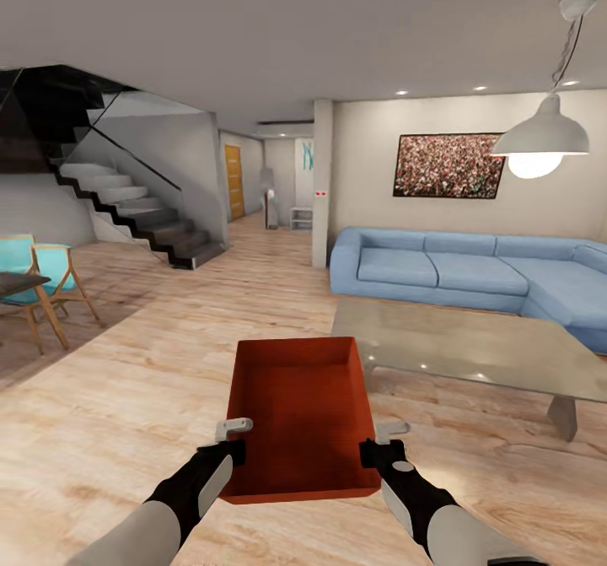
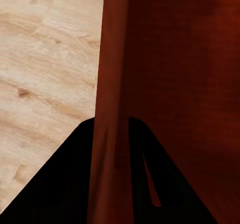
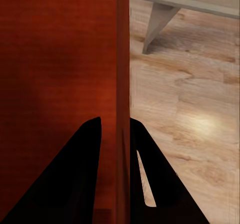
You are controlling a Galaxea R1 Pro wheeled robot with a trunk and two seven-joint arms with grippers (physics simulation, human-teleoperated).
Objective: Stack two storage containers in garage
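Plank flooring (image 1: 126, 380) of pale, knotty wood fills the head view, and above it both arms carry a storage container (image 1: 299, 406), an orange-red rectangular bin with thin plain walls and no lid, held level in front of the robot. The left gripper (image 1: 236, 441) pinches its left wall and the right gripper (image 1: 378, 446) its right wall, each near the bin's close end. Just right of the bin stands a glass-topped table (image 1: 472, 342) on slanted grey legs, with a blue cushioned sofa (image 1: 472, 271) behind it. A white dome lamp (image 1: 539, 136) hangs at the right; a dark staircase (image 1: 143, 212) rises at the left near a turquoise chair (image 1: 46, 275).

From the left wrist, two black tapering fingers (image 2: 65, 184) straddle the smooth red wall (image 2: 112, 83), one on either face, clamped on it, wood grain beyond.

From the right wrist, black fingers (image 3: 70, 179) likewise close on the thin red wall (image 3: 122, 58), with a grey table leg (image 3: 157, 23) over the planks.
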